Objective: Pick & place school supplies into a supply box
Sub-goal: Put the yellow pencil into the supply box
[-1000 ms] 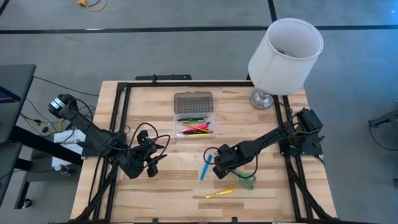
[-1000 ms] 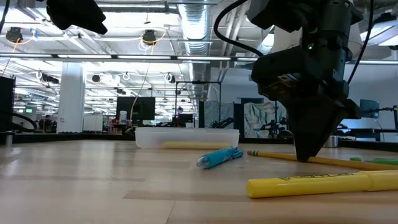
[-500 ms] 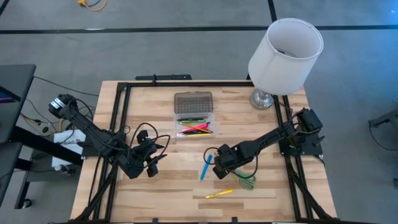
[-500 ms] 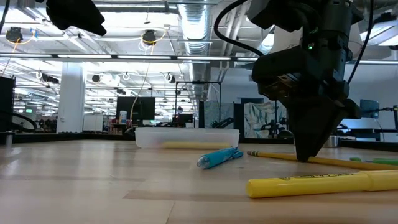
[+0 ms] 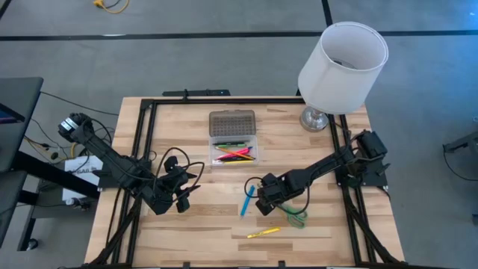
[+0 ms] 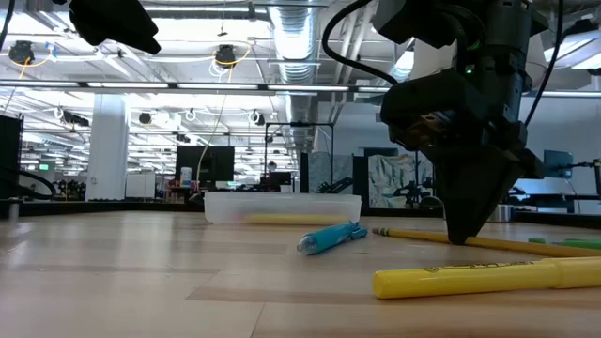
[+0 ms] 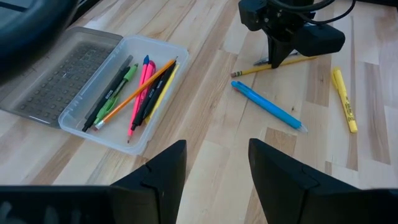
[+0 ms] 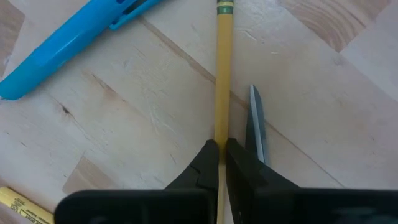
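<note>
The supply box's clear base point(image 5: 252, 143) sits mid-table with several pens and pencils in it, and its grey lid point(image 5: 231, 122) lies open on the far side. A blue pen point(image 5: 246, 202), a yellow highlighter point(image 5: 263, 233) and green-handled scissors point(image 5: 296, 217) lie on the wood. My right gripper point(image 5: 265, 200) stands over a yellow pencil point(image 8: 221, 62) and is shut on it, next to a scissor blade point(image 8: 256, 124). My left gripper point(image 7: 214, 165) hovers open to the left of the blue pen point(image 7: 268, 106), holding nothing. My right gripper pinches the yellow pencil's shaft point(image 8: 221, 134) between its two fingertips point(image 8: 208, 155). It comes from above, pointing down, with the fingers across the pencil. In the low view the pencil point(image 6: 423, 237) lies flat along the table under the fingers.
A lamp with a white shade point(image 5: 343, 56) stands on its metal foot point(image 5: 315, 118) at the table's far right corner. A black frame point(image 5: 146, 127) runs along the table's edges. Bare wood lies between the left gripper and the box.
</note>
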`<state>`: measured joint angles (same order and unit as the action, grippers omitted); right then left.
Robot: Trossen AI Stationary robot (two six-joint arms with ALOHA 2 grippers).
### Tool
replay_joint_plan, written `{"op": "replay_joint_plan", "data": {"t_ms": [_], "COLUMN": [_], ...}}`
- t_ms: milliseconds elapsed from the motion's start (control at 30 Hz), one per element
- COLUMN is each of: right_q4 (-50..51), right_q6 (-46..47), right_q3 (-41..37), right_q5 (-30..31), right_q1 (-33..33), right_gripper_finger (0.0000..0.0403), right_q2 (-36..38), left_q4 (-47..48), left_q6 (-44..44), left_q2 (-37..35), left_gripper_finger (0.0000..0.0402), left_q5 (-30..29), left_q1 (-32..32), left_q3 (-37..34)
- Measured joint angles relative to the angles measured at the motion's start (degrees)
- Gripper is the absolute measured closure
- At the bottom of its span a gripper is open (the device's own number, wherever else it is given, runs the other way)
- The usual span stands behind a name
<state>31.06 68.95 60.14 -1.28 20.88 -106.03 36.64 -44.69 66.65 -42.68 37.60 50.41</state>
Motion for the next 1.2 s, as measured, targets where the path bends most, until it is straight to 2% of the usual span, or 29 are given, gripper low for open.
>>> {"op": "replay_joint_plan", "data": {"t_ms": [867,1200], "right_q4": [4.72,12.44], "right_q6": [-8.39,-18.54], "right_q3": [10.46,17.70], "right_q5": [0.07,1.38], "right_q1": [-0.09,-5.16], "right_gripper_finger": [0.0403,0.0403], "right_q2": [-0.23,-0.12], "left_q4": [0.20,2.23], "left_q6": [0.37,0.33], "left_q2": [0.00,-0.02], "left_gripper_finger": [0.0233,0.0233], "left_q5": [0.00,0.01], "left_q1": [-0.02,0.00], "left_q3": [0.00,0.00]}}
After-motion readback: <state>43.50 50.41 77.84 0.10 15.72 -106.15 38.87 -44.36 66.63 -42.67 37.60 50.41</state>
